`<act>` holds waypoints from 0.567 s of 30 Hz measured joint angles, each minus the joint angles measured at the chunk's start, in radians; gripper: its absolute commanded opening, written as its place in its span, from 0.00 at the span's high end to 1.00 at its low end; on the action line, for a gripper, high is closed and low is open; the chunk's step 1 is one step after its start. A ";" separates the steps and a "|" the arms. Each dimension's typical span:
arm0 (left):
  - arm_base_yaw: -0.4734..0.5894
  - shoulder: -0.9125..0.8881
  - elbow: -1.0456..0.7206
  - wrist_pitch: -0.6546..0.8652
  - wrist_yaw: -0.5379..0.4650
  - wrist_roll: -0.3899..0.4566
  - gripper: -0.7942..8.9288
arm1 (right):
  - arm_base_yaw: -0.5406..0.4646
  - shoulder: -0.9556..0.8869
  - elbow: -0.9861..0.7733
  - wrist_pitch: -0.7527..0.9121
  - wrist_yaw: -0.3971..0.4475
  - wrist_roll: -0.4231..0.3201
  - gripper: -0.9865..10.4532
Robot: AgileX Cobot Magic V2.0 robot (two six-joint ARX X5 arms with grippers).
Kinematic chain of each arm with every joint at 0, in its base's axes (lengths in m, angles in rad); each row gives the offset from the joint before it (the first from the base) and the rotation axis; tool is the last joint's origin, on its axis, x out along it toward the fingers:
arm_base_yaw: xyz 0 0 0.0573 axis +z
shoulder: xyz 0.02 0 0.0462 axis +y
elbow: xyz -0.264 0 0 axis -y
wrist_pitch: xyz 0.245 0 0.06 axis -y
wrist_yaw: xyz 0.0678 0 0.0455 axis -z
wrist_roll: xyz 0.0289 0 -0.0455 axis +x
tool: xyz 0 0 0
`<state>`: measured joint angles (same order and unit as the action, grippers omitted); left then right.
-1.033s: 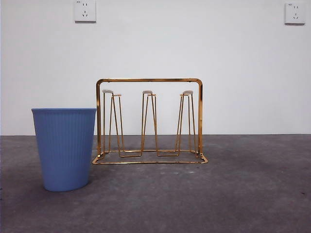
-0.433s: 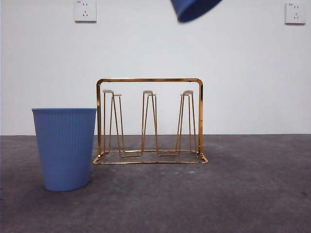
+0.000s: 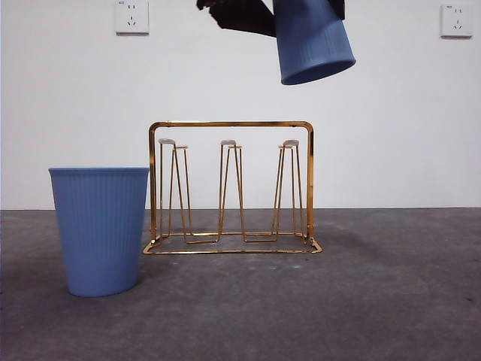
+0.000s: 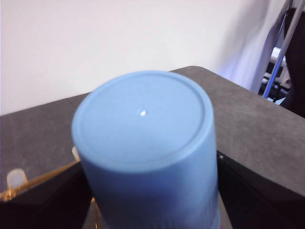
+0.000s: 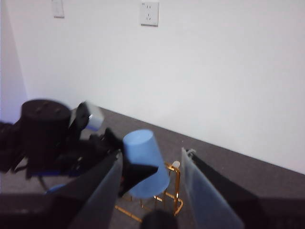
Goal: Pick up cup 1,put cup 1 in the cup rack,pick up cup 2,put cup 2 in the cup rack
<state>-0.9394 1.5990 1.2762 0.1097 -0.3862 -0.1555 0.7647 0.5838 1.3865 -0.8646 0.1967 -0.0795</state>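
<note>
At the top of the front view, right of the middle, the left gripper (image 3: 301,11) holds a blue cup (image 3: 312,41) upside down and a bit tilted, its open mouth facing down. The jaws pinch the cup from both sides; in the left wrist view the cup's flat bottom (image 4: 143,117) fills the middle. There is a wide band of bare wall between the cup's rim and the top bar of the cup rack (image 3: 231,124).

The cup rack stands in the middle of the front view on the grey table (image 3: 391,301). It is thin gold wire with an arched frame, a flat base and upright prongs with pale tips.

A second blue cup (image 3: 99,229) stands upright at the lower left, just beside the rack's left edge. The table to the right of the rack is open.

The right gripper (image 5: 150,191) sits apart from the rack with its jaws spread and nothing between them.
</note>
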 measured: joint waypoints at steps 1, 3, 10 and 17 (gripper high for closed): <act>0.004 0.008 0.011 0.000 0.000 0.006 0.93 | 0.000 0.000 0.000 -0.009 0.000 0.000 0.72; 0.018 0.020 0.020 0.003 -0.003 0.011 0.93 | 0.000 0.001 0.000 -0.023 0.002 0.000 0.72; 0.069 0.058 0.020 -0.019 -0.004 0.014 0.93 | 0.000 0.001 0.000 -0.026 0.005 0.000 0.72; 0.075 0.086 0.020 -0.003 0.000 0.014 0.93 | 0.000 0.002 0.000 -0.025 0.005 0.000 0.72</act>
<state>-0.8642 1.6852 1.2961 0.1062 -0.3862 -0.1410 0.7647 0.5858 1.3865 -0.8894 0.2020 -0.0795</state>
